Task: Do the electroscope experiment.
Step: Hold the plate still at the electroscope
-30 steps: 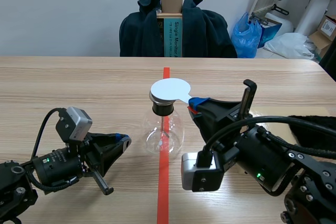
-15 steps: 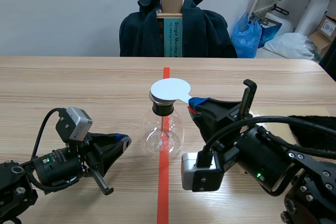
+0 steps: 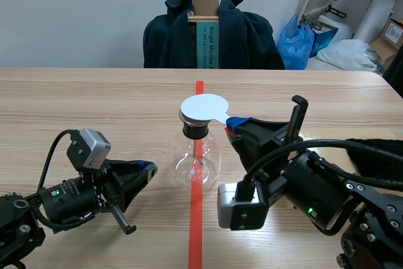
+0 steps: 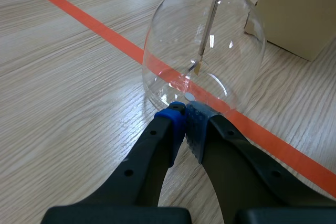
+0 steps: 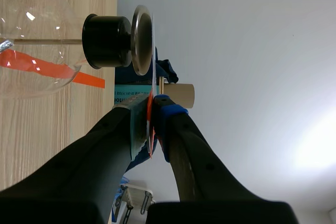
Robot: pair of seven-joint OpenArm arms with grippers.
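Contact step is judged in hand: white disc (image 3: 204, 106) is clamped by right gripper (image 3: 232, 123), laid atop electroscope (image 3: 196, 157) at mid-table. Left gripper (image 4: 185, 118) is closed empty nearby. Steady lift-off is called for.

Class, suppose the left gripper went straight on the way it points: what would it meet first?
The flask: its glass bulb stands right ahead of the left gripper, whose fingertips are shut, with what looks like only a small gap between them.
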